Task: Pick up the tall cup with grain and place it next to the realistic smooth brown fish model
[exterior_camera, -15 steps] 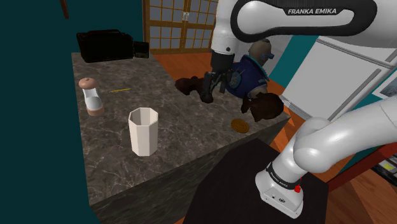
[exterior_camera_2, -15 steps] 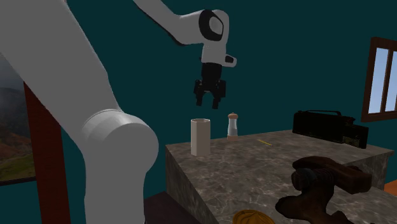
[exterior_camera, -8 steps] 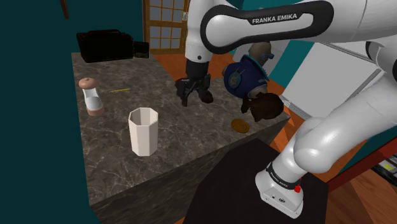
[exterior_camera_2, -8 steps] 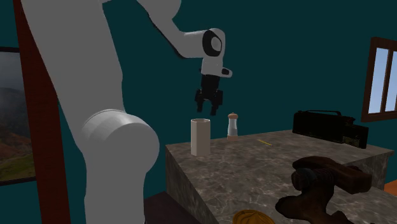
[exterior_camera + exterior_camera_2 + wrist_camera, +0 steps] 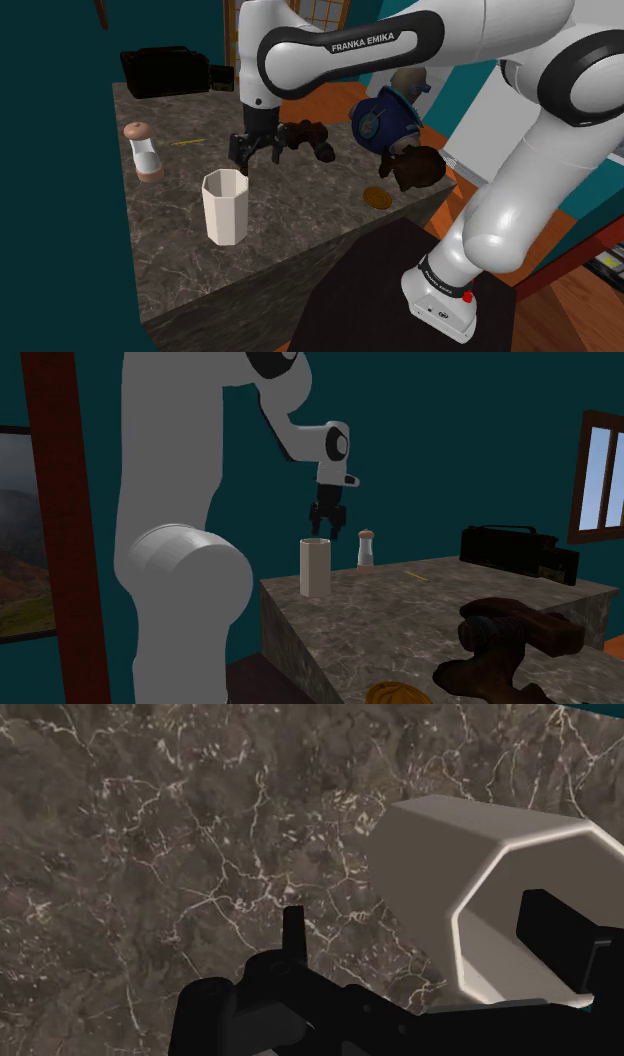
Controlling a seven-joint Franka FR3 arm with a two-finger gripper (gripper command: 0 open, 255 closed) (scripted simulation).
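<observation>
The black gripper [image 5: 252,158] hangs empty, fingers spread wide, just above and slightly aside of the pale faceted cup [image 5: 225,207], touching nothing, while the cup stands upright, long axis vertical, mouth up, toward the marble counter's [image 5: 180,270] wall-side edge.

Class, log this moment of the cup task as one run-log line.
stage: pre-grasp | hand: open, over cup rim | cup: upright on counter, not held | next: likely lower and close

Dark marbled counter [image 5: 190,280], brown-capped grinder [image 5: 145,153], thin yellow pencil [image 5: 187,142], black boxy device [image 5: 165,72] (at the far end)
</observation>
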